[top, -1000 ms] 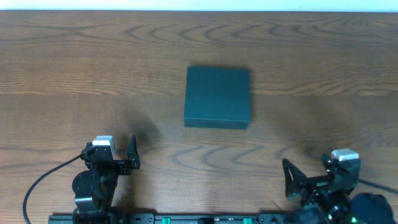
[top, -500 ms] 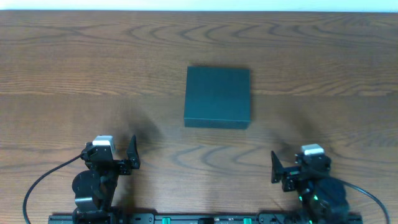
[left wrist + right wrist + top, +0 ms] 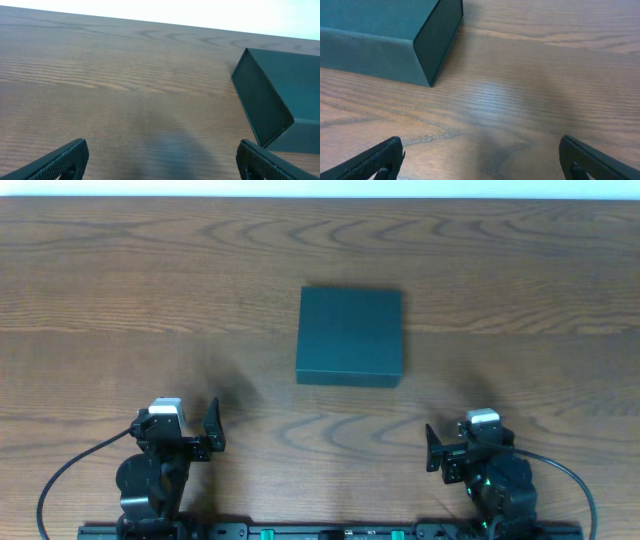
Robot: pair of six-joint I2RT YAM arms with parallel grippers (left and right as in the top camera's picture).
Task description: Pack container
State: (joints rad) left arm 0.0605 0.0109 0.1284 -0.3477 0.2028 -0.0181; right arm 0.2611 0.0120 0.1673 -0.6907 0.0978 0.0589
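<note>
A dark teal box (image 3: 350,337) sits alone near the middle of the wooden worktop (image 3: 100,300), resting flat with its lid down, so that from overhead its top reads as one plain square face. Its front side, the one facing the arms, shows as a slightly darker strip along the near edge. Nothing lies on it or against it.

Both arms are low at the near edge of the worktop, well apart from the box and from each other. The left end effector (image 3: 190,430) is to the near left of the box, and one dark finger (image 3: 213,425) shows beside the wrist housing. In the left wrist view the left end effector (image 3: 162,160) has its two fingers spread wide at the bottom corners, with only bare wood grain between them. The box (image 3: 280,95) stands ahead and to the right in that view, one corner and a side wall turned toward the camera.

The right end effector (image 3: 455,452) is to the near right of the box. In its own wrist view the right end effector (image 3: 482,160) is likewise spread wide, fingertips at the bottom corners and nothing but worktop between them. The box (image 3: 380,40) fills the upper left of that view, its near corner pointing toward the camera, its base flush on the wood.

A black cable (image 3: 60,480) loops out from the left arm's wrist housing, and another cable (image 3: 572,472) curves out from the right arm's wrist housing.
</note>
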